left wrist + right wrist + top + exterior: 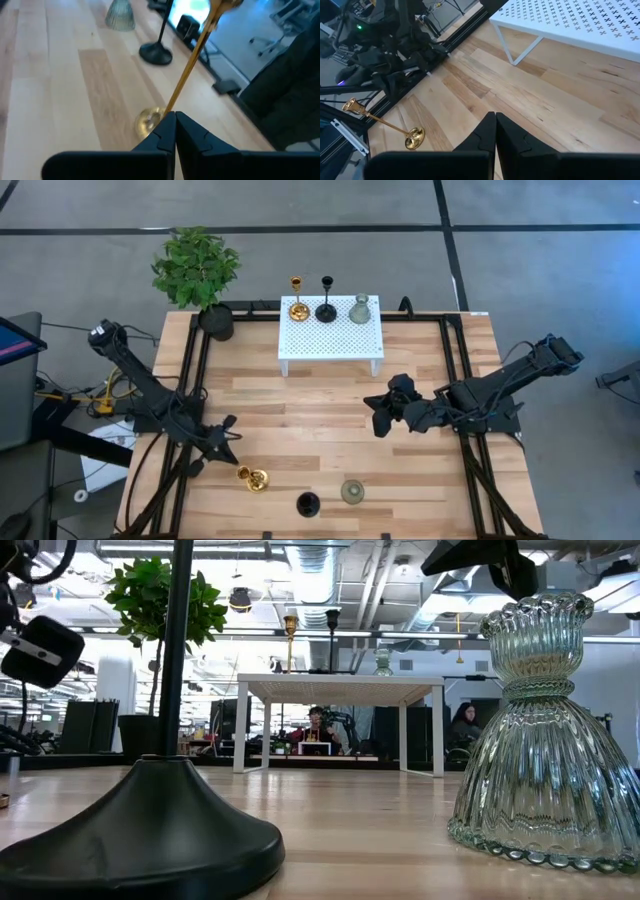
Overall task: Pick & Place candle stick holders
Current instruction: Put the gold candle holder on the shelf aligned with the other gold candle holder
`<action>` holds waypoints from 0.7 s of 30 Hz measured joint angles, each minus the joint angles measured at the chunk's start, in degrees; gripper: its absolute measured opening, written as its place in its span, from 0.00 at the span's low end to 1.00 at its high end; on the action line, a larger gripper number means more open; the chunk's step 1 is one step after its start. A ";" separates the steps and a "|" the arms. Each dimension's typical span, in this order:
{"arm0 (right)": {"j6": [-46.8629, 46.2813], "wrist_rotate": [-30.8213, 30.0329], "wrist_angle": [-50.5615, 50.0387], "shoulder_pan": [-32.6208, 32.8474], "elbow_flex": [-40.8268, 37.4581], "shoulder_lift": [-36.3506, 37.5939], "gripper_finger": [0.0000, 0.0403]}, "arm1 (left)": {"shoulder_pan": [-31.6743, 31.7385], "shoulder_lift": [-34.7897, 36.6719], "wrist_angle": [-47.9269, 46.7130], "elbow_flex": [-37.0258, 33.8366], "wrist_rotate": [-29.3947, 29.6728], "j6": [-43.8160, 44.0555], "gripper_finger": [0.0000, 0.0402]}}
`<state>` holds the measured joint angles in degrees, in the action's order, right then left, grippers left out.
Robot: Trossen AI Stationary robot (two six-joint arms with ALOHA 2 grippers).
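Looming right up against the low lens are the black holder (150,830) and the ribbed grey-green glass holder (545,740), both upright along the worktop's (330,420) near edge. Over at the near-left corner lies the action: a gold holder (253,478) stands upright, its round base on the wood and its long stem rising straight up, cup end at the top, so its long axis runs vertical. The left pincer (228,442) hangs just beside it, jaws pressed together on nothing; from its wrist view the stem passes close beyond the fingertips without being clamped. I'd judge it needs to open before any grasp. The right pincer (383,412) waits near mid-worktop, also closed and empty. At the far edge, the white perforated stand (330,340) carries three more holders upright in a row: gold (298,305), black (326,306), grey-green (360,310), likely the target arrangement. A potted plant (200,275) stands at the far-left corner.
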<state>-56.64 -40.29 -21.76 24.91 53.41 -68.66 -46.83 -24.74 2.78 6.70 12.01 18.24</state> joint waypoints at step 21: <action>0.04 2.89 0.09 0.09 0.00 0.00 0.00 | 0.04 -13.10 15.72 0.04 7.24 1.78 0.25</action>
<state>-56.60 -37.41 -21.67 24.99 53.41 -68.66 -46.78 -37.84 18.50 6.74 19.25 20.02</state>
